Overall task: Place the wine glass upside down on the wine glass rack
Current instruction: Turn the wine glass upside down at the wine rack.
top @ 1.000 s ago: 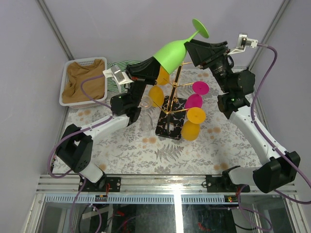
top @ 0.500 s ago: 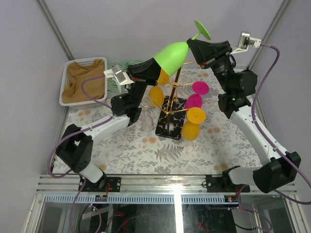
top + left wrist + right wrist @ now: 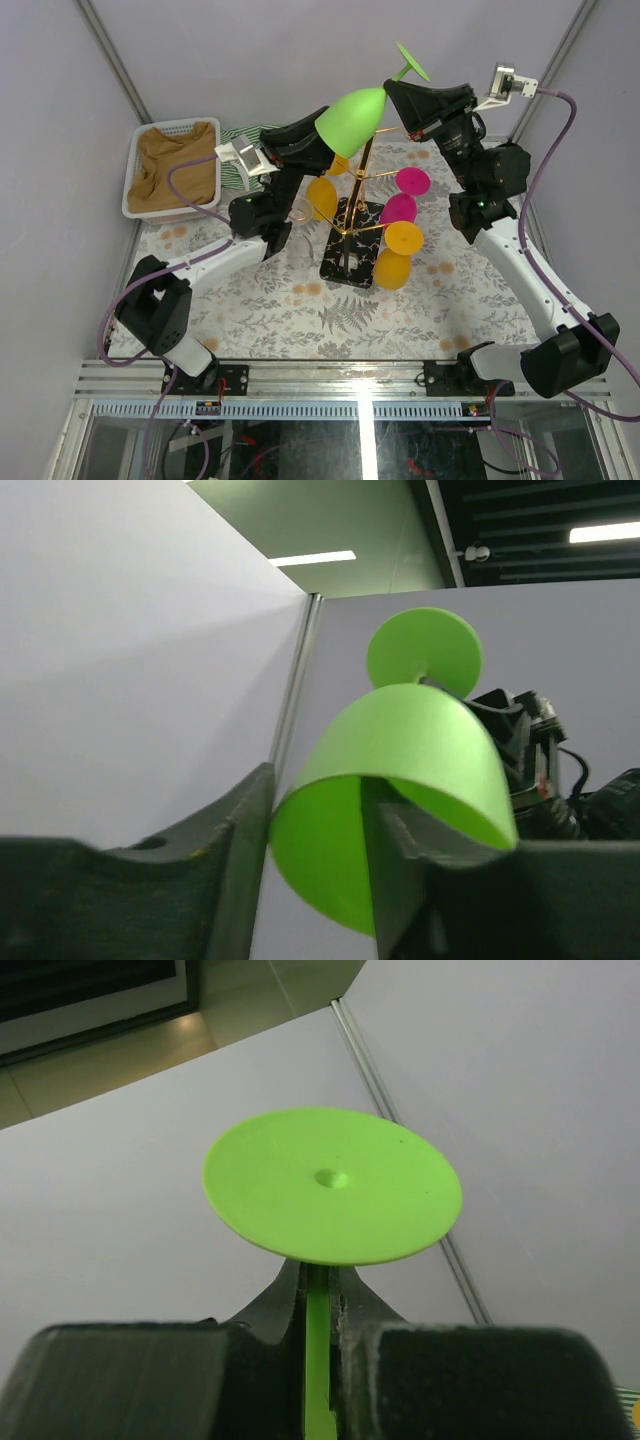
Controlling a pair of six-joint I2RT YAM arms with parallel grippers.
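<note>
The green wine glass point(image 3: 352, 115) hangs high above the wine glass rack point(image 3: 362, 170), tilted, its foot point(image 3: 412, 60) up and to the right. My right gripper point(image 3: 392, 92) is shut on the thin stem point(image 3: 317, 1360) just under the round foot point(image 3: 332, 1185). My left gripper point(image 3: 322, 140) is at the bowl's mouth with its jaws parted. One finger point(image 3: 395, 850) reaches inside the bowl point(image 3: 410, 750), and the other finger point(image 3: 245, 830) stands outside by the rim. The rack's gold post rises from a black speckled base point(image 3: 338, 268).
Orange glasses point(image 3: 322, 197) point(image 3: 392, 268) and magenta glasses point(image 3: 412, 181) hang from the rack's arms. A white basket point(image 3: 137, 160) with brown cloth sits at the back left, with a striped cloth point(image 3: 240, 135) beside it. Purple walls enclose the patterned table.
My right gripper has closed onto the stem. My left gripper's jaws have parted at the bowl's rim. The glass has stayed in about the same place.
</note>
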